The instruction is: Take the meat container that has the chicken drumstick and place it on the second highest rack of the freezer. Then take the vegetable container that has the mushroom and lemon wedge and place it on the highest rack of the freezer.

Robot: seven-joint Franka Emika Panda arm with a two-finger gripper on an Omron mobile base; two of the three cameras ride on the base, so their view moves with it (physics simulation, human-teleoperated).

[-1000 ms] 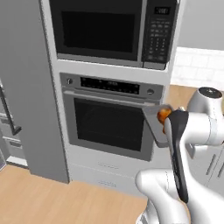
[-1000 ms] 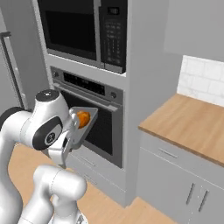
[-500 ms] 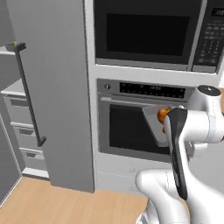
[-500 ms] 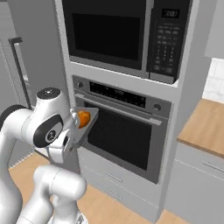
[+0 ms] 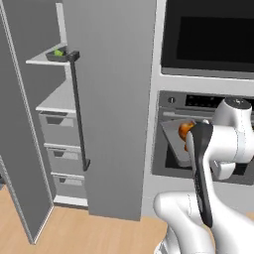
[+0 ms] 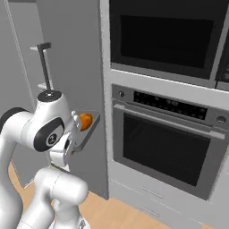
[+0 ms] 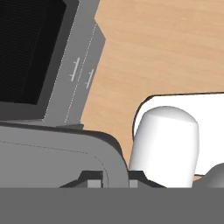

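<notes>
Gripper [image 7: 107, 177] clamped on the grey meat container [image 6: 86, 132], held level at chest height beside the wall oven [image 6: 165, 147]. Drumstick [image 5: 185, 129] sits inside. Freezer door [image 5: 27, 144] stands open, shelves [image 5: 57, 99] visible.

A big oven [image 6: 165, 147] with a dark glass door sits in a grey wall. A microwave [image 6: 167, 38] is right above the oven. Two flat drawers [image 7: 81, 72] are under the oven. The wood floor [image 5: 94, 233] lies below the oven.
</notes>
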